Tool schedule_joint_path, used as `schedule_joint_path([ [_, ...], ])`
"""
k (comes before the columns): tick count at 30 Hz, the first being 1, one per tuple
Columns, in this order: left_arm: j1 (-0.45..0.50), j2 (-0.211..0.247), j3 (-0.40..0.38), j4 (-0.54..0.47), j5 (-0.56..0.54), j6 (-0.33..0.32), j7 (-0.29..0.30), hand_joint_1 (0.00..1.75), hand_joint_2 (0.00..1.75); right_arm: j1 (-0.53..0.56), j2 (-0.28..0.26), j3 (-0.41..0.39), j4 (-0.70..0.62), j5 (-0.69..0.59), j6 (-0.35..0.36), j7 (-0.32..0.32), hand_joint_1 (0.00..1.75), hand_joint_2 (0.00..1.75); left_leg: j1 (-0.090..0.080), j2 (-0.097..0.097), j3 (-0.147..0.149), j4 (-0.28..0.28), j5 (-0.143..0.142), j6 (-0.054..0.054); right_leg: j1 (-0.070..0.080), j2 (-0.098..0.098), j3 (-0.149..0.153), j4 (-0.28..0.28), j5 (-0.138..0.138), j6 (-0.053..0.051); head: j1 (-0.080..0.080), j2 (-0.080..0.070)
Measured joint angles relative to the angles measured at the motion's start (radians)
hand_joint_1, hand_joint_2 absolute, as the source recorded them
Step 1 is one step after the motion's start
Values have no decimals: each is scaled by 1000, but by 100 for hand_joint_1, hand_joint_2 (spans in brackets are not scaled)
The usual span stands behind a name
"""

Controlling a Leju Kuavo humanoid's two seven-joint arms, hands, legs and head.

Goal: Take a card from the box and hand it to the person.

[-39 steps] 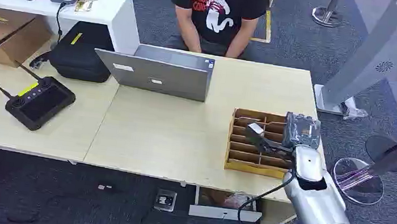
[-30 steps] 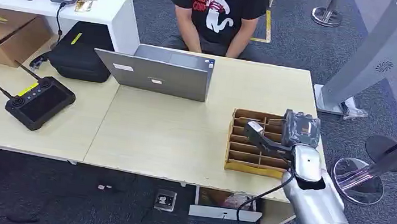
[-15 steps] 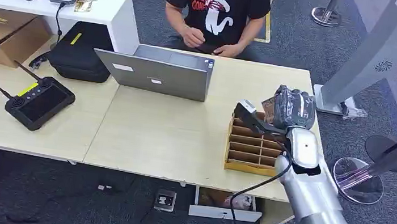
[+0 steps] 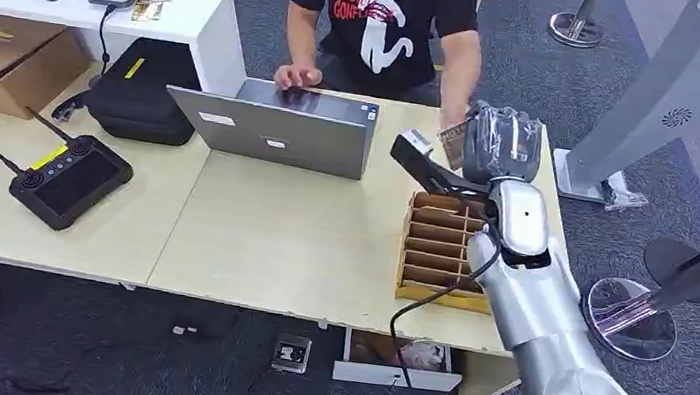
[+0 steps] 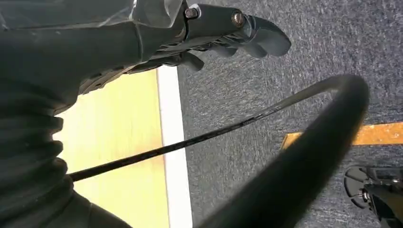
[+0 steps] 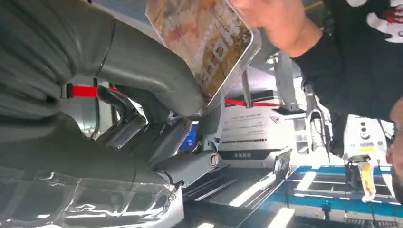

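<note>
My right hand (image 4: 500, 146) is raised above the far end of the brown divided box (image 4: 434, 258) and grips a printed card (image 4: 450, 144) between thumb and fingers. The right wrist view shows the card (image 6: 204, 38) held against my thumb. A person in a black T-shirt (image 4: 379, 10) sits behind the table. One of their hands (image 6: 275, 21) touches the card's far edge; the other rests on the laptop (image 4: 279, 128). My left hand (image 5: 223, 28) hangs over the carpet beside the table edge, fingers stretched out, holding nothing.
A black bag (image 4: 137, 91), a black remote controller (image 4: 71, 178) and a cardboard box (image 4: 5, 60) lie on the left of the table (image 4: 280, 239). A white shelf (image 4: 177, 10) carries a phone. A stanchion base (image 4: 633, 318) stands on the right.
My right hand rose out of the box with the card and moved toward the person. The person leaned forward and reached out to the card.
</note>
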Motion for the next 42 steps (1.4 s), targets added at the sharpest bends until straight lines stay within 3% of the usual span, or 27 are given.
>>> schedule_joint_path([
  [15, 0, 0, -7, 0, -4, 0, -18, 0, 175, -62, 47, 15, 64, -17, -1, -5, 175, 175, 0, 0, 0, 0, 0, 0, 0, 0, 0, 0, 0, 0, 0, 0],
  [16, 0, 0, -7, 0, -4, 0, -18, 0, 175, -62, 48, 15, 66, -17, 0, -5, 141, 175, 0, 0, 0, 0, 0, 0, 0, 0, 0, 0, 0, 0, 0, 0],
  [17, 0, 0, -7, 0, -3, 0, -18, 0, 175, -62, 50, 15, 68, -16, 3, -5, 141, 175, 0, 0, 0, 0, 0, 0, 0, 0, 0, 0, 0, 0, 0, 0],
  [18, 0, 0, -7, 0, -2, 0, -19, 0, 175, -62, 51, 15, 70, -16, 6, -5, 0, 175, 0, 0, 0, 0, 0, 0, 0, 0, 0, 0, 0, 0, 0, 0],
  [36, 0, 0, -7, 0, 0, 0, -19, 0, 175, -62, 56, 16, 81, -30, 5, -16, 0, 175, 0, 0, 0, 0, 0, 0, 0, 0, 0, 0, 0, 0, 0, 0],
  [42, 1, 0, -6, 0, 12, 7, -14, 0, 175, -25, 23, 16, -21, -155, 21, -90, 0, 175, 0, 0, 0, 0, 0, 0, 0, 0, -1, 0, 0, 0, 0, 0],
])
